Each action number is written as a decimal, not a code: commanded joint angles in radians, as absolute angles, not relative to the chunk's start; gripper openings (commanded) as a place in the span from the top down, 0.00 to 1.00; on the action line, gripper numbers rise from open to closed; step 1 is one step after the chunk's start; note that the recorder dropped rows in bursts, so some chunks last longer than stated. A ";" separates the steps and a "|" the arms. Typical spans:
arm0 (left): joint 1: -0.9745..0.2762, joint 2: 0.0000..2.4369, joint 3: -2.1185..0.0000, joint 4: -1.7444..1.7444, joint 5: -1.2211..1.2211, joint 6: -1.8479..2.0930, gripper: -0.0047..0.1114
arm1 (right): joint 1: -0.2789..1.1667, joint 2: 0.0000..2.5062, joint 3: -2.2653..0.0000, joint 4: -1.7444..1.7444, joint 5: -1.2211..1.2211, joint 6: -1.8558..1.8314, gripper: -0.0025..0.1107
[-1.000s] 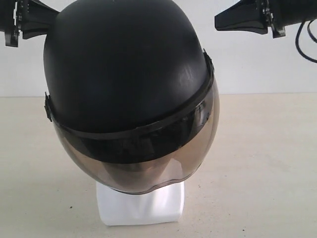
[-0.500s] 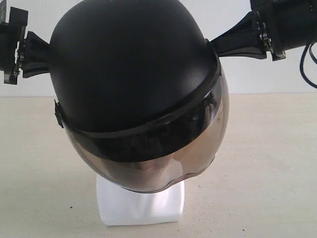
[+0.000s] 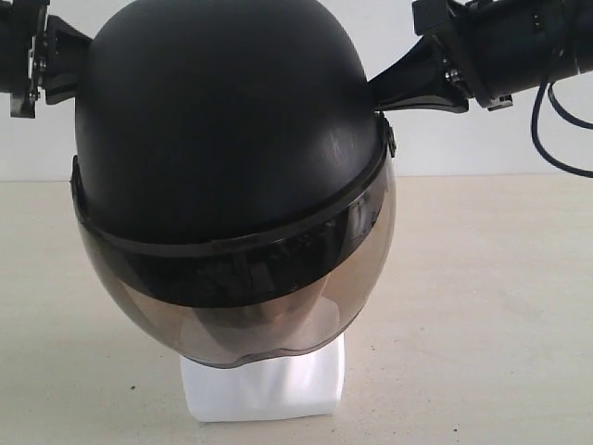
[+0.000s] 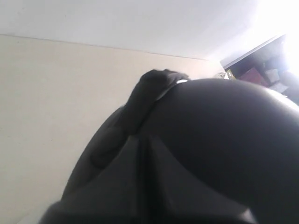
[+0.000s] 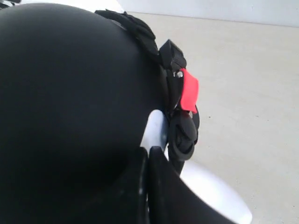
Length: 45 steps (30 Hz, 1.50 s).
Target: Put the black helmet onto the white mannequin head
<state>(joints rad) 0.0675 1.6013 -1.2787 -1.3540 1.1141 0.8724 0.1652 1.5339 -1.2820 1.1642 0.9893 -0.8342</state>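
The black helmet (image 3: 232,120) sits over the white mannequin head, its smoke-brown visor (image 3: 232,297) down over the face. Only the head's square base (image 3: 264,385) shows below the visor. My left gripper (image 3: 82,44) is shut, its joined tips against the shell's upper left side. My right gripper (image 3: 378,93) is shut too, its tips against the upper right side, just above the visor hinge. In the left wrist view the left gripper (image 4: 140,141) rests on the helmet (image 4: 224,140). In the right wrist view the right gripper (image 5: 147,153) touches the helmet (image 5: 70,93) near its rim, with the white head (image 5: 210,191) below.
The base stands on a beige tabletop (image 3: 491,306) in front of a white wall. A black chin strap with a red tab (image 5: 189,91) hangs at the helmet's rim. A black cable (image 3: 556,139) loops under the right arm.
The right gripper came in from the right and now touches the shell. The helmet swung right, then shifted back left and sits more level. The left gripper shifted along the shell.
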 commanded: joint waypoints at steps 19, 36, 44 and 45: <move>0.099 1.557 -1.371 -1.370 1.221 0.857 0.92 | 0.230 1.431 -1.279 1.044 1.070 -0.699 0.98; 0.108 1.483 -1.371 -1.326 1.221 0.830 0.92 | 0.230 1.289 -1.233 0.898 1.139 -0.560 0.98; 0.108 1.483 -1.371 -1.326 1.221 0.828 0.92 | 0.234 1.289 -1.198 0.961 1.132 -0.584 0.98; 0.108 1.483 -1.371 -1.326 1.221 0.828 0.92 | 0.256 1.289 -1.198 0.961 1.130 -0.584 0.98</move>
